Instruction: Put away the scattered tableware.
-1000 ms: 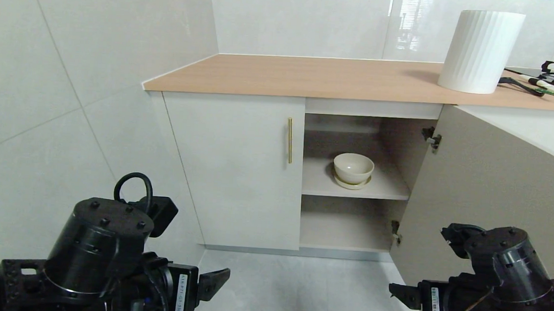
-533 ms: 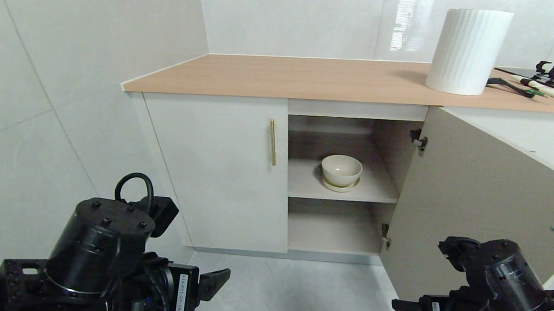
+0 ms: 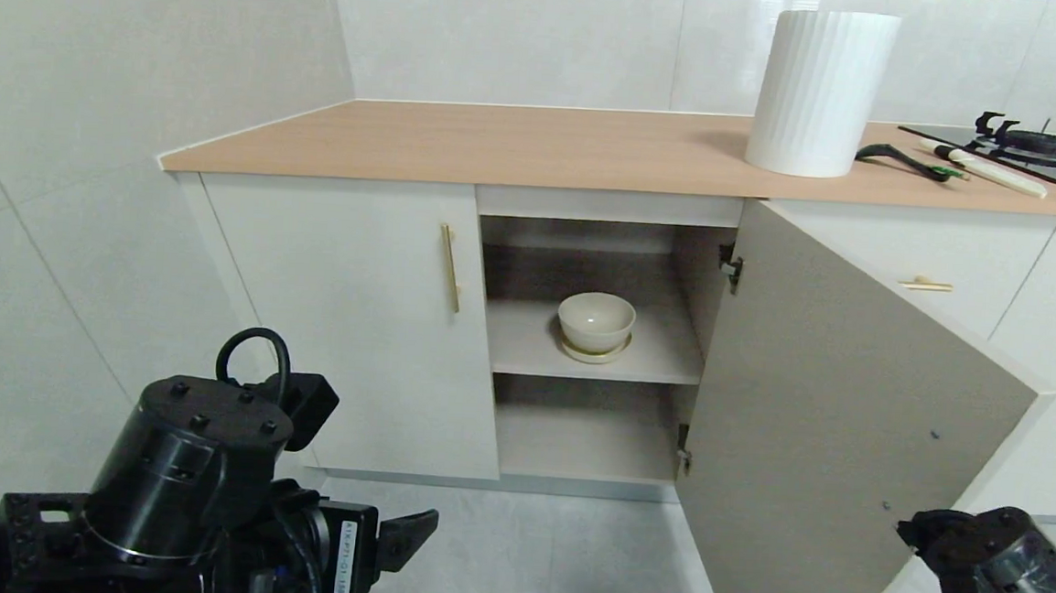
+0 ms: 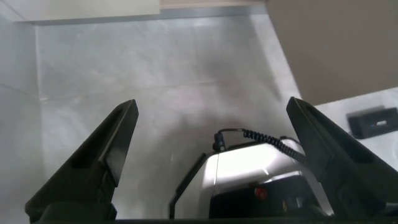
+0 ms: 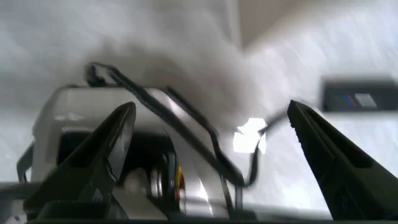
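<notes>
A cream bowl (image 3: 596,319) stands on a small saucer (image 3: 592,352) on the middle shelf of the open cabinet (image 3: 592,366). Both arms are low over the floor, well in front of the cabinet and far from the bowl. My left gripper (image 4: 211,112) is open, its fingers spread wide over bare floor tiles, and one finger (image 3: 408,529) shows at the lower left of the head view. My right gripper (image 5: 211,112) is also open with nothing between its fingers; its arm (image 3: 1001,582) sits at the lower right, beside the open door.
The cabinet's right door (image 3: 823,415) swings out wide toward my right arm. The left door (image 3: 352,322) is closed, with a gold handle (image 3: 450,269). On the counter (image 3: 501,144) stand a white ribbed canister (image 3: 820,92), utensils (image 3: 949,162) and a stove burner (image 3: 1042,143).
The whole head view has shifted, so the camera moved and the cabinet now sits further left. My right arm has dropped toward the lower right corner. Bowl is unchanged, but left arm has moved sideways.
</notes>
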